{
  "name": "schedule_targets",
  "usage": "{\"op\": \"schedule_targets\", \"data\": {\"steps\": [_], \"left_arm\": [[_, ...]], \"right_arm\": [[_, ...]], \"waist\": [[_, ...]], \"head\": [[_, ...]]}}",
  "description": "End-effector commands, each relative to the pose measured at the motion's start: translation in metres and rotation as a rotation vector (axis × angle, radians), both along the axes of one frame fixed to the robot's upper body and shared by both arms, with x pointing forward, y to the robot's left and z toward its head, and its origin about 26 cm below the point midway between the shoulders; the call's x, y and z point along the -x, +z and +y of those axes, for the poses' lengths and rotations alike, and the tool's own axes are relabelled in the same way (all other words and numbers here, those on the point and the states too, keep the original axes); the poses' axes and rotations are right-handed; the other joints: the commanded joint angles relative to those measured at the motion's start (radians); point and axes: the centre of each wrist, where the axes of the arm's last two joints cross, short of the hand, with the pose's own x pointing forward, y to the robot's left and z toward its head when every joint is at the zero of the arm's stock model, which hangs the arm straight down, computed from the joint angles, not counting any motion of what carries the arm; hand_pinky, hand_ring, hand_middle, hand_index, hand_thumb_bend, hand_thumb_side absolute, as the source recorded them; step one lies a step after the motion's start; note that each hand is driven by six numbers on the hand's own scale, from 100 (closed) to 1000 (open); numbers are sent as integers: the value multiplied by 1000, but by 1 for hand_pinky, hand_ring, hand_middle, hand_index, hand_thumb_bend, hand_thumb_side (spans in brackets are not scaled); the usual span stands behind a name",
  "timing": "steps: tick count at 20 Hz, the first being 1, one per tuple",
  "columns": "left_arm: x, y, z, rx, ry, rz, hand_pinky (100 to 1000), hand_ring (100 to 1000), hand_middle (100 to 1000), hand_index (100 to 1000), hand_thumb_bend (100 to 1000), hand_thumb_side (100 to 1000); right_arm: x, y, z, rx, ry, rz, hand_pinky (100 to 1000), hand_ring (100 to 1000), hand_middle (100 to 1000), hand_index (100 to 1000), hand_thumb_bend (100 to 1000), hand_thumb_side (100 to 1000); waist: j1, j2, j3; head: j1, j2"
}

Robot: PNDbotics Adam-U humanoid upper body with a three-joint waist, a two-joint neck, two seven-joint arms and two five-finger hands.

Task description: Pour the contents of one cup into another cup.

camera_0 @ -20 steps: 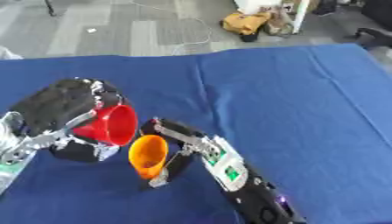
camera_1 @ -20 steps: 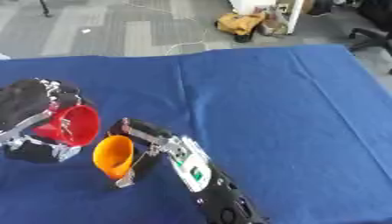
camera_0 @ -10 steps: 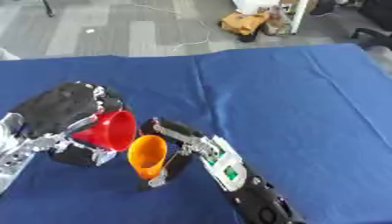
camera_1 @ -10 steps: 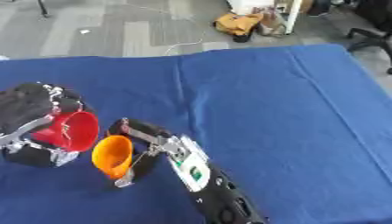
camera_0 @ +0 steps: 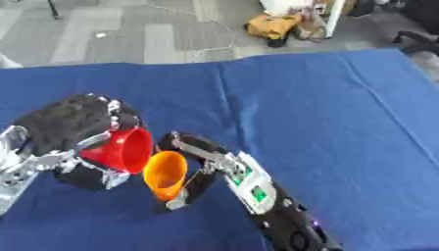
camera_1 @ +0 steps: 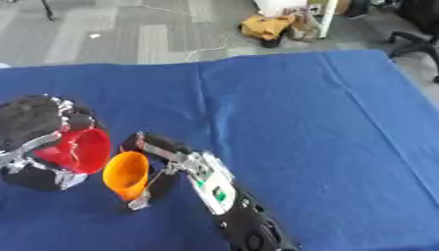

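A red cup (camera_0: 123,150) lies tilted on its side in my left hand (camera_0: 73,128), whose fingers curl round it, its mouth turned right toward the orange cup. My right hand (camera_0: 195,162) has its fingers wrapped round an orange cup (camera_0: 164,174), held about upright so its mouth faces up. The two rims nearly touch at the lower left of both views. What is inside either cup cannot be made out.
A blue cloth covers the table (camera_0: 326,112), bare across its right and far parts. Beyond the far edge lie grey floor, a white cable (camera_0: 206,46) and a yellow bag (camera_0: 273,25). My right forearm (camera_0: 274,215) runs to the bottom edge.
The red cup has kept about the same tilt and distance from the orange cup. The right hand with the orange cup has hardly moved.
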Motion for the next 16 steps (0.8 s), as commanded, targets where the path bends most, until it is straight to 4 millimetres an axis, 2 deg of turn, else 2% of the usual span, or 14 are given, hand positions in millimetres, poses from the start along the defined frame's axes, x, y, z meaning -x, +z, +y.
{"op": "schedule_targets", "data": {"steps": [1,16], "left_arm": [[2,13,3,-18,4,-35,100,205,212,695,100,100],[1,18,-2,-31,6,-59,100,192,205,693,100,100]], "right_arm": [[-2,9,2,-5,8,-24,545,193,309,359,637,100],[-2,8,3,1,17,-22,545,193,310,358,637,100]], "waist": [[3,-19,1],[2,-19,2]], "head": [[0,-9],[-3,-12]]}}
